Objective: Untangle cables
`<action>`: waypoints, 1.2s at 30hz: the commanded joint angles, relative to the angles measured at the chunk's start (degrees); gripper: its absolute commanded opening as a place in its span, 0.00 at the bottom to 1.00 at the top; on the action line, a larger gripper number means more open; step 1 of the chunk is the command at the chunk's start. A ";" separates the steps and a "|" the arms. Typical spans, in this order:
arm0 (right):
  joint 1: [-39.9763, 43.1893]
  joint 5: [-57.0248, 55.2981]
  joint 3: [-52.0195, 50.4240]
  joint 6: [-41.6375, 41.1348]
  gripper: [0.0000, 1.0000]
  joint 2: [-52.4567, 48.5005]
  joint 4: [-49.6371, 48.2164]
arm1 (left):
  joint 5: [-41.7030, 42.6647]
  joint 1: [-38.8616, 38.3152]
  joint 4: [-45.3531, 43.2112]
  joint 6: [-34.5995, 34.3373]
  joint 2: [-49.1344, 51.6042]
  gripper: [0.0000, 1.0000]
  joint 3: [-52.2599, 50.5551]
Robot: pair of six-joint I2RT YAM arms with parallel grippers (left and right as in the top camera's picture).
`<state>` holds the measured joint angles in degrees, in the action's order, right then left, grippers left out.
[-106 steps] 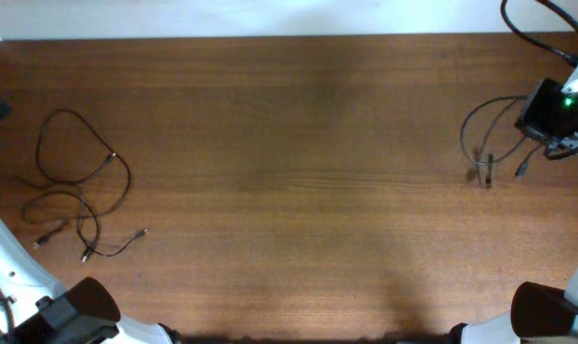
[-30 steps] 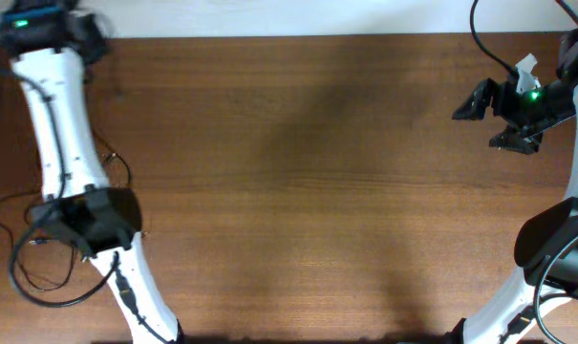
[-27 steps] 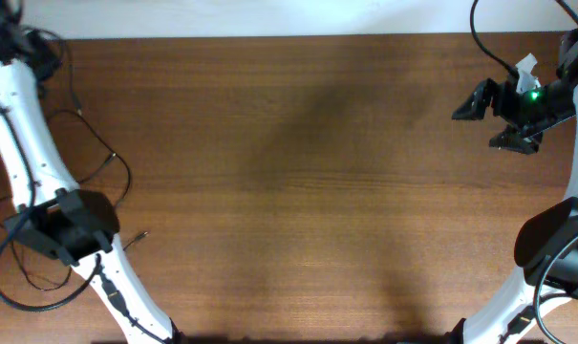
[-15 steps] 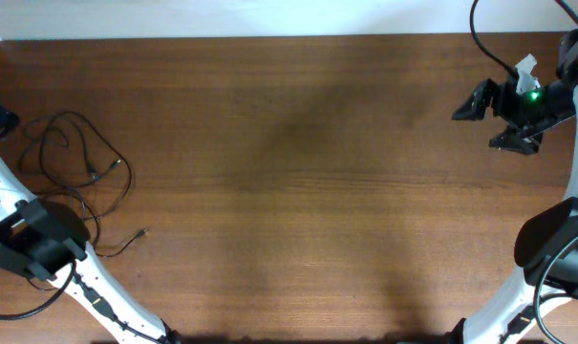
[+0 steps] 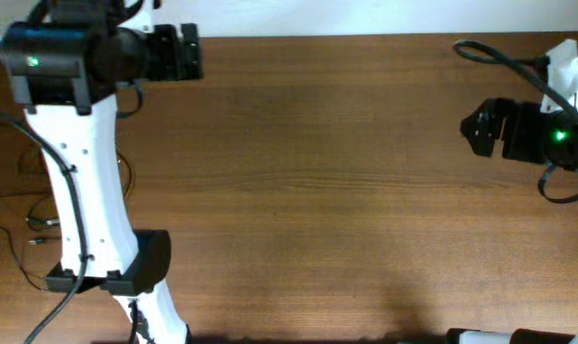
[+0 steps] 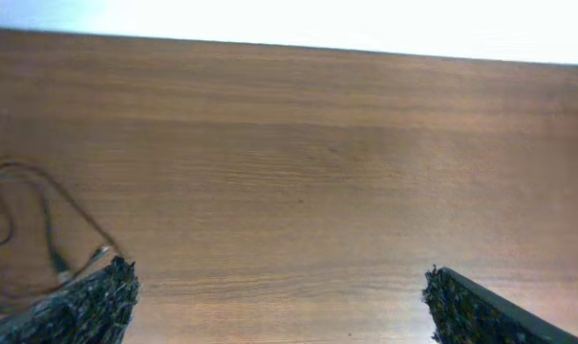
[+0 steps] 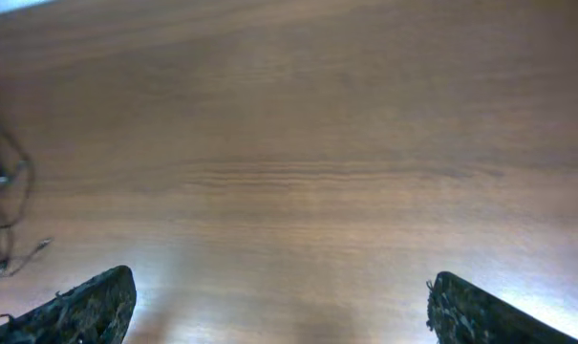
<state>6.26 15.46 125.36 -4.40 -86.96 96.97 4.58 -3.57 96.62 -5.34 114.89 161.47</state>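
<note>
The cables (image 5: 32,225) are thin black wires lying in loose loops at the table's left edge, largely hidden under my white left arm (image 5: 78,182) in the overhead view. In the left wrist view the cables (image 6: 50,234) show at the far left, one small plug just beside the left finger. My left gripper (image 5: 179,53) is at the back left of the table, open and empty, as the left wrist view (image 6: 279,279) confirms. My right gripper (image 5: 475,129) is at the right side, open with nothing between its fingers (image 7: 279,285). In the right wrist view the cables (image 7: 2,205) sit far off at the left.
The wooden table (image 5: 317,191) ends at a white wall along its back edge (image 5: 317,36). A thicker black arm cable (image 5: 494,53) loops above the right gripper. The left arm's base joint (image 5: 126,268) stands near the front left.
My left arm has swung from the far left edge in over the cables, its gripper now at the back left. The right gripper has turned and risen slightly toward the table's middle.
</note>
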 commanded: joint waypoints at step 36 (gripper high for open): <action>-11.10 -14.16 -116.43 -2.95 0.99 81.72 -95.71 | 0.57 -1.11 0.09 0.90 0.48 0.99 -0.20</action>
<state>-5.23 5.13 11.77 -7.49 -7.92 2.04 4.58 -4.54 96.66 -5.13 115.04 161.36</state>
